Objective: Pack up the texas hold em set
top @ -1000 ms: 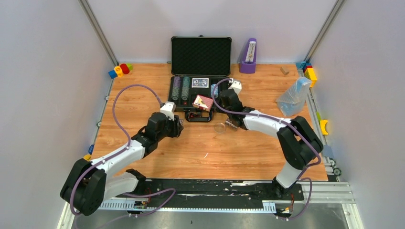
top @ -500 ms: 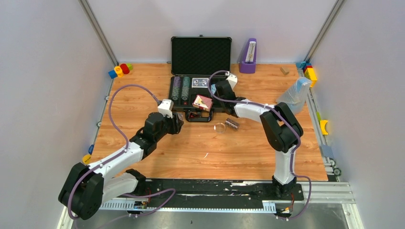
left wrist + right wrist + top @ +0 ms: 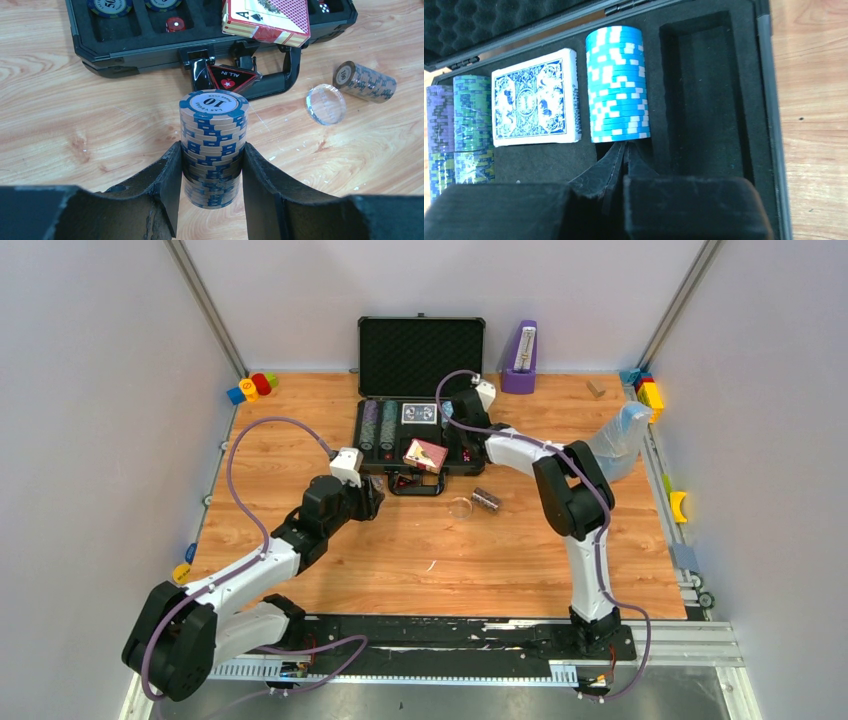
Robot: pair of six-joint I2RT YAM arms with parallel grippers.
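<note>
Left gripper (image 3: 212, 185) clamped on blue chip stack (image 3: 214, 130), red deck (image 3: 267, 17) tilted across briefcase (image 3: 135, 50) rim ahead, clear disc (image 3: 326, 104) and loose chip roll (image 3: 367, 82) nearby, right gripper (image 3: 618, 150) pinched together at cyan stack (image 3: 618, 85)

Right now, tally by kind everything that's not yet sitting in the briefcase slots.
Chip stacks: 2, the blue stack in the left gripper and the wrapped roll lying on the table
Card decks: 1, the red deck resting on the briefcase front edge
Clear disc: 1
All-in marker: 1
Total: 5
</note>
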